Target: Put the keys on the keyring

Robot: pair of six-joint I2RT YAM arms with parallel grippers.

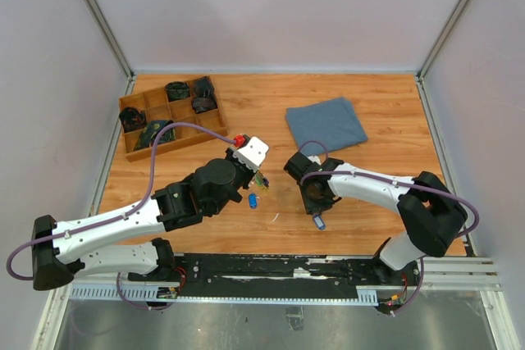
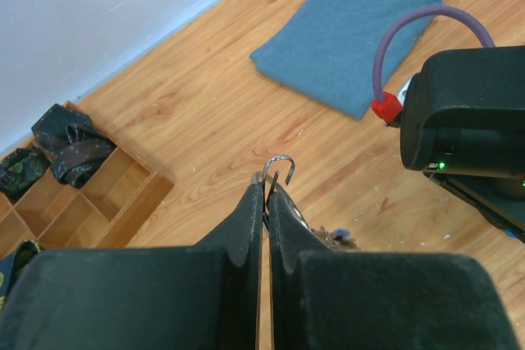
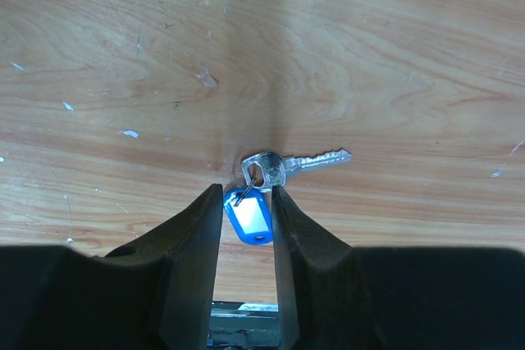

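My left gripper (image 1: 258, 176) is shut on the keyring (image 2: 279, 171), a thin silver wire ring whose open end sticks up past the fingertips. A bunch of small keys (image 2: 332, 238) hangs just beyond the right finger. A small blue key head (image 1: 253, 200) shows just below the bunch; I cannot tell whether it hangs or lies on the table. My right gripper (image 3: 246, 193) points down at the table, its fingers (image 3: 197, 235) still open and closing on both sides of the blue plastic tag (image 3: 248, 217) of a silver key (image 3: 299, 163), which lies flat with its blade pointing right.
A wooden compartment tray (image 1: 168, 116) with dark items stands at the back left. A folded blue cloth (image 1: 326, 123) lies at the back right of the wooden table. The right arm's black wrist (image 2: 463, 112) is close to the right of my left gripper.
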